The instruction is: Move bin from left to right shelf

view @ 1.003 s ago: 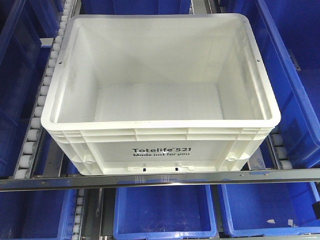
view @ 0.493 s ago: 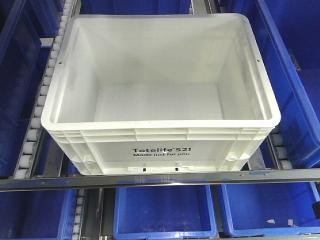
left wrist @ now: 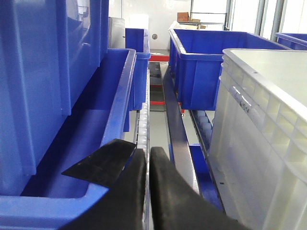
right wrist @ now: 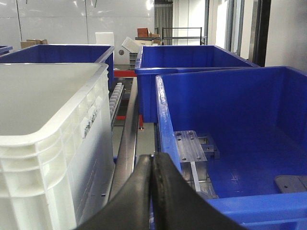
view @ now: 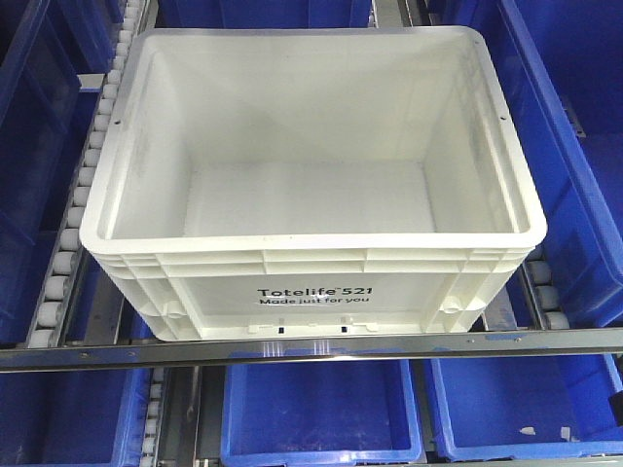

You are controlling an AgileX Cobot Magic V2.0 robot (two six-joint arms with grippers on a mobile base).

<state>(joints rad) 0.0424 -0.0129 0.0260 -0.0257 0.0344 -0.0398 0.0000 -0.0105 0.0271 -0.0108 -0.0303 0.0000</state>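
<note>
The large white bin (view: 311,292), empty, with black "Totelife 521" print on its near side, sits on the roller shelf in the middle of the front view. Neither gripper shows in that view. In the left wrist view my left gripper (left wrist: 147,152) is shut and empty, low between a blue bin and the white bin's left wall (left wrist: 261,139). In the right wrist view my right gripper (right wrist: 152,157) is shut and empty, between the white bin's right wall (right wrist: 53,153) and a blue bin. Neither gripper touches the bin.
Blue bins flank the white one: one on the left (left wrist: 72,120) and one on the right (right wrist: 240,134) that holds metal plates (right wrist: 192,146). Roller tracks (view: 73,224) run along both sides. A metal rail (view: 311,347) crosses in front, with more blue bins (view: 321,409) below.
</note>
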